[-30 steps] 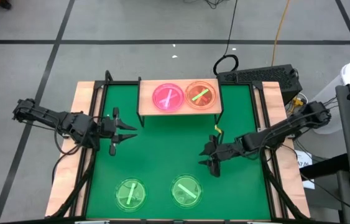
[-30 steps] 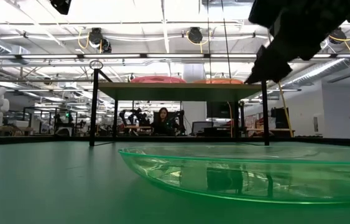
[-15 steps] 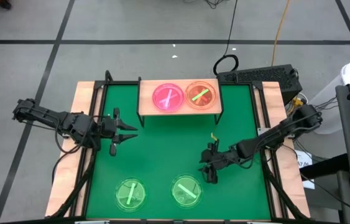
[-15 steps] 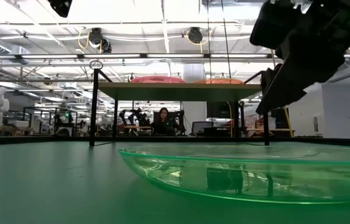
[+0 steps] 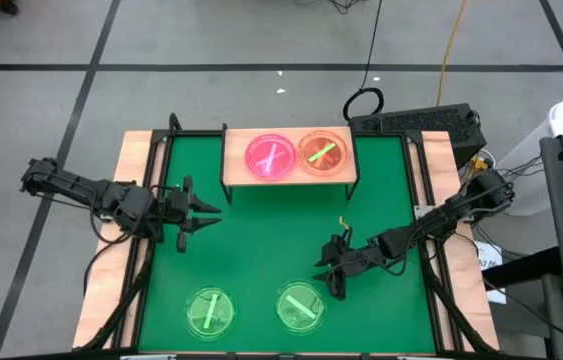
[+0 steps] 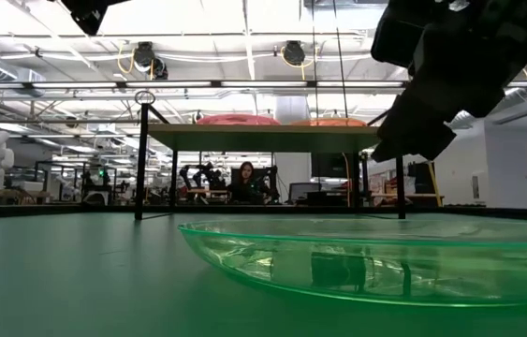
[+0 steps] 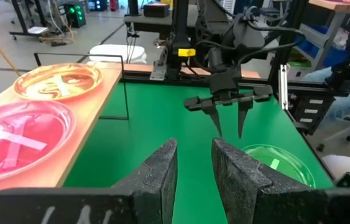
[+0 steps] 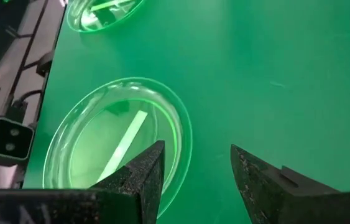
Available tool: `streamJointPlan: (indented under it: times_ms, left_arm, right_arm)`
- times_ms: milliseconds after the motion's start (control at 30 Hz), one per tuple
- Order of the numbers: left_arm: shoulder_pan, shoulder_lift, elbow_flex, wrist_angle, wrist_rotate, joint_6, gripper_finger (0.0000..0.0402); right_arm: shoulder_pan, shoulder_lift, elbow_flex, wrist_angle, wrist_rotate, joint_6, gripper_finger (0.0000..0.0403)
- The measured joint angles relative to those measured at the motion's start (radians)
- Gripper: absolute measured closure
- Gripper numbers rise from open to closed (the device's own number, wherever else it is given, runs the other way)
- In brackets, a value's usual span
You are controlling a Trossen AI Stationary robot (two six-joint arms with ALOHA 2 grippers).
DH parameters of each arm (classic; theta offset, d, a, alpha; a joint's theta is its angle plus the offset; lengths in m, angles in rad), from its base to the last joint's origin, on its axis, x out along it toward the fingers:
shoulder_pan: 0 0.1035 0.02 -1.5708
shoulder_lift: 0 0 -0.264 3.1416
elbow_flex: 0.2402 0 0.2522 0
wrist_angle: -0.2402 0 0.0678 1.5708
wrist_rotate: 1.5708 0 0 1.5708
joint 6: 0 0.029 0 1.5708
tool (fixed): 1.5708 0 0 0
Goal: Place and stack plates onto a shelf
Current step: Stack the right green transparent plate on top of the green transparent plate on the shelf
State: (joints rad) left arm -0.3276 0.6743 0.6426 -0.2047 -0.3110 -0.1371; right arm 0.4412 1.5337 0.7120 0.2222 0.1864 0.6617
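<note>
Here, the nearer green plate (image 5: 300,305) lay flat on the green mat (image 5: 271,230) by its front edge, right of centre, its rim just ahead of and below my right gripper (image 5: 332,277), whose fingers stood parted and empty. Its bar ran diagonally. That arm was clearly the closer one; the left gripper (image 5: 193,212) hung open, holding nothing, near the mat's left edge. I counted four plates: a second green plate (image 5: 209,310) beside the first, plus a pink plate (image 5: 270,157) and an orange plate (image 5: 322,151) side by side on the shelf (image 5: 288,177).

robotics lab, workbenches (image 6: 57,192), ceiling pipes (image 6: 244,86)
</note>
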Motion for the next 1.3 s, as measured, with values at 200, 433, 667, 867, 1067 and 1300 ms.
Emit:
streamJointPlan:
  times_ms: [200,433,667,867,1067,1300]
  left_arm:
    - [-0.009,0.000,0.000,0.000,0.000,0.004,0.0295]
    - [-0.009,0.000,0.000,0.000,0.000,0.027,0.0295]
    - [-0.009,0.000,0.000,-0.001,0.000,0.028,0.0295]
    - [-0.009,0.000,0.000,-0.001,0.000,0.029,0.0295]
    - [-0.009,0.000,0.000,-0.003,0.000,0.027,0.0295]
    - [-0.009,0.000,0.000,-0.003,0.000,0.029,0.0295]
  right_arm:
    - [0.028,0.000,0.000,0.001,0.000,-0.001,0.0239]
    - [0.046,0.010,0.000,-0.003,0.000,0.033,0.0239]
    - [0.045,0.126,0.020,0.053,-0.061,0.061,0.0239]
    - [0.044,0.195,0.084,0.039,-0.110,0.020,0.0239]
    - [0.024,0.181,0.084,0.007,-0.107,0.015,0.0239]
    - [-0.008,0.181,0.084,-0.029,-0.108,0.099,0.0239]
